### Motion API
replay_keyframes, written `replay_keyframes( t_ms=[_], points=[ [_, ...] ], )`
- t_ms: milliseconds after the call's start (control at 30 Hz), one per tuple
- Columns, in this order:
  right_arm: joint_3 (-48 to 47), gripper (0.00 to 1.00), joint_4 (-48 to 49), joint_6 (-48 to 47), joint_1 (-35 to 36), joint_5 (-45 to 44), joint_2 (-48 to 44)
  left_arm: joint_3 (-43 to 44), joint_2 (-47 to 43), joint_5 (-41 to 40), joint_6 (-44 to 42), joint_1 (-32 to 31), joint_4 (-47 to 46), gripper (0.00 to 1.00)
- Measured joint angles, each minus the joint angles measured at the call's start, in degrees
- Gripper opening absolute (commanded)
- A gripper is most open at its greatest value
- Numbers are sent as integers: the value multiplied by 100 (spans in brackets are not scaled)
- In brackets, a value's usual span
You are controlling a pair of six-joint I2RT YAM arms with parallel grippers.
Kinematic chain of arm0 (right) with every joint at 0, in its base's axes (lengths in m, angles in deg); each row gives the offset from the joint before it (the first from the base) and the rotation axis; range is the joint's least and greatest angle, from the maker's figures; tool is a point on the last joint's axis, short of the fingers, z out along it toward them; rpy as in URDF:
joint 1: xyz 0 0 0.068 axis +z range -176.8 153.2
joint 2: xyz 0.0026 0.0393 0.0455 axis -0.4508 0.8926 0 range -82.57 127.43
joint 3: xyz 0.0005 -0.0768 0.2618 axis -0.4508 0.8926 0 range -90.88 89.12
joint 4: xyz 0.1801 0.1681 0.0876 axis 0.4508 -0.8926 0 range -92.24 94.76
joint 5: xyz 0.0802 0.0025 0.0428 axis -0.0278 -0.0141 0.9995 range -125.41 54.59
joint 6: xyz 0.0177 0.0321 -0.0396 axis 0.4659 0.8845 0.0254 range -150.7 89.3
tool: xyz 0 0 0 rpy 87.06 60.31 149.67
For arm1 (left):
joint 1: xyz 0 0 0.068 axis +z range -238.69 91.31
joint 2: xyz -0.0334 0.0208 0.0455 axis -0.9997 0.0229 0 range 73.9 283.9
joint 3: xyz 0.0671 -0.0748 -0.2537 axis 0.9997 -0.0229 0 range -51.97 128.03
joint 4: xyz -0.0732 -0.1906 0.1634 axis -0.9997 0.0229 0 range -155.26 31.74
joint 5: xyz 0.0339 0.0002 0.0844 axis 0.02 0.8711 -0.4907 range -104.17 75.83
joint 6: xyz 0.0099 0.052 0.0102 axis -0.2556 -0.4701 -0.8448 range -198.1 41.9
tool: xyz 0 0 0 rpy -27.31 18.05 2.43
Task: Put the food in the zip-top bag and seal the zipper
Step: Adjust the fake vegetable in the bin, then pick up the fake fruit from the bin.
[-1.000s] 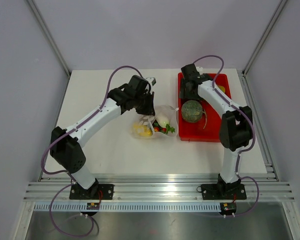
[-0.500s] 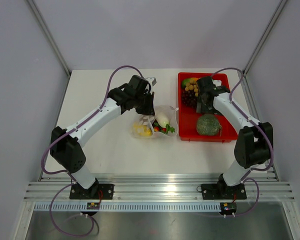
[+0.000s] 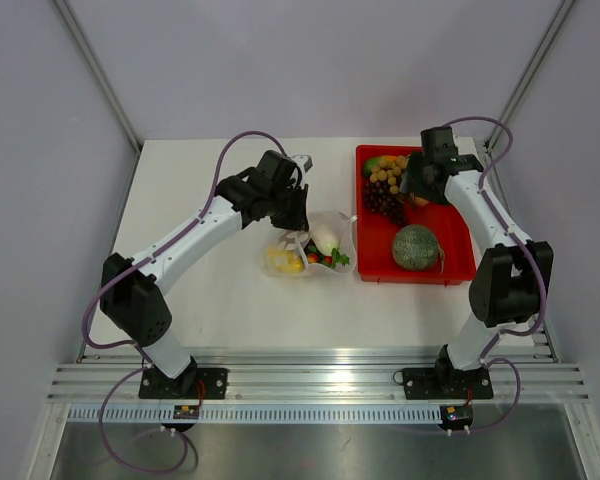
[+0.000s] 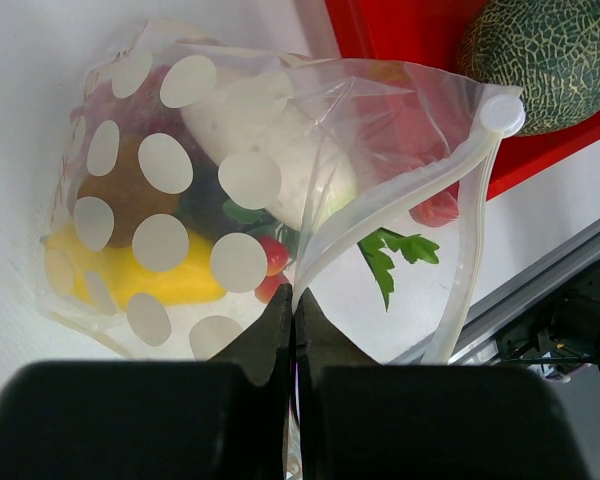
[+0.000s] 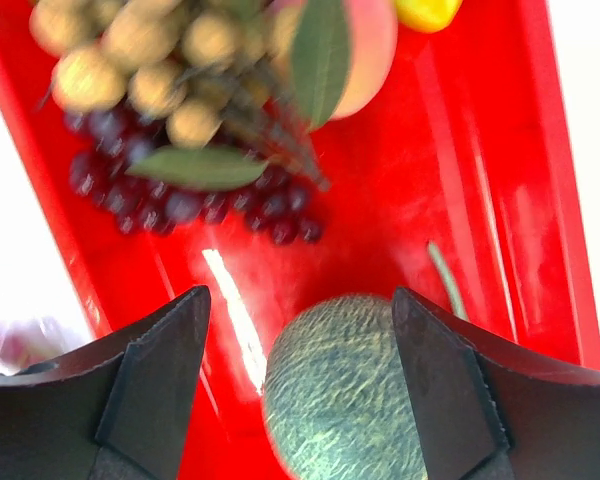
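Zip-top bag lies mid-bench, just left of the red tray. Left pincer is pressed together, pinching the bag's rim beside the zipper, which is not pressed shut. Food already inside the bag: white piece, yellow piece, red bits, green leaf. Right pincer is spread and holds nothing, over the tray's far half. Melon and grape bunch lie in the tray below it.
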Motion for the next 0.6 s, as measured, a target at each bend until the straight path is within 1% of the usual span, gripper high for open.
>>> replay_keyframes(
  t_ms=[100,233,400,600],
  points=[
    [-2,76,214,55,-420,341,188,0,0,-20,-13,0,13,0],
    [-15,74,326,74,-739,634,426,0,0,-44,-15,2,33,0],
    [-68,73,382,-203,-636,997,708,0,7,-44,-13,9,31,0],
    [-243,73,442,-831,-330,1016,1117,2,59,-42,-13,15,31,0]
  ],
)
